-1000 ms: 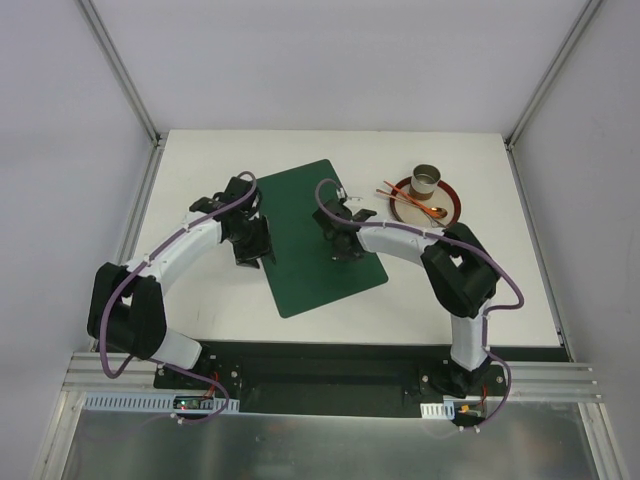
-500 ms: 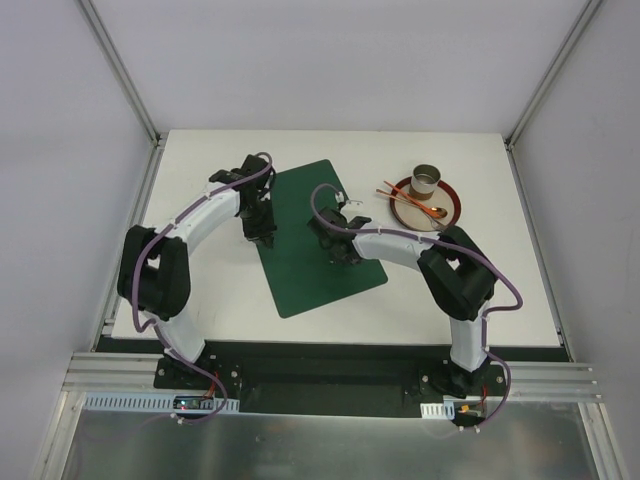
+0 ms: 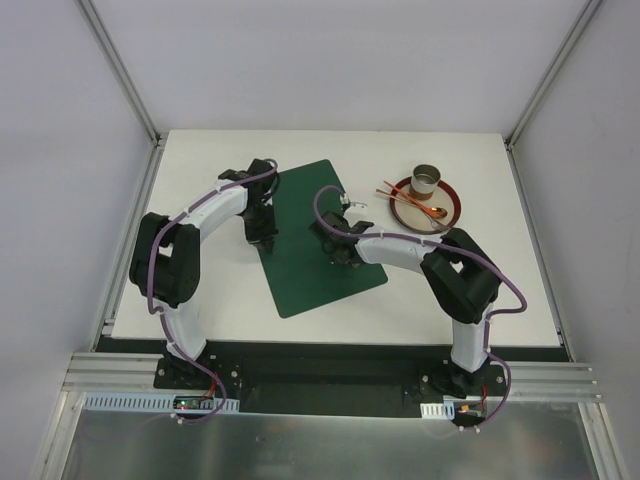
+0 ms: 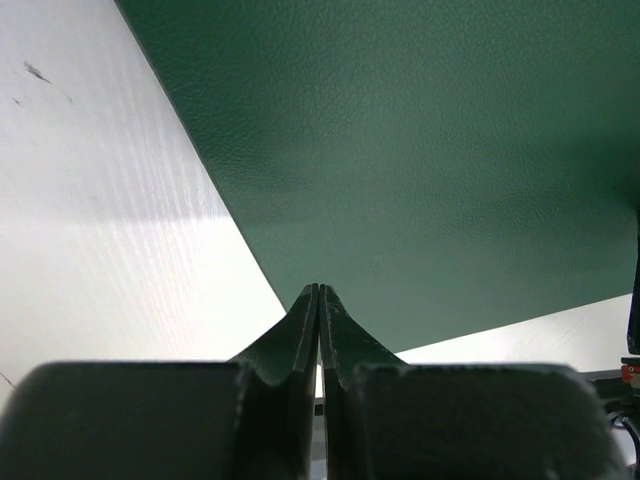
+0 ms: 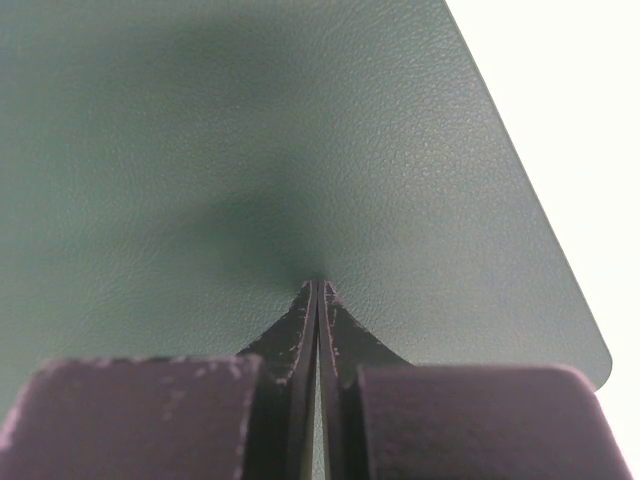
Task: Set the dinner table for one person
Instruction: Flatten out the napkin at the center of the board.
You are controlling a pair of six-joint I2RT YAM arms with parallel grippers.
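A white counter spans the space between aluminium posts, beyond both arm bases. On it we see a dark green placemat lying askew near the middle. Our left end effector has its fingers together at the mat's left edge. Our right end effector, fingers likewise together, points tip-down onto the mat. A red-rimmed cream plate carrying a metal cup sits far right.
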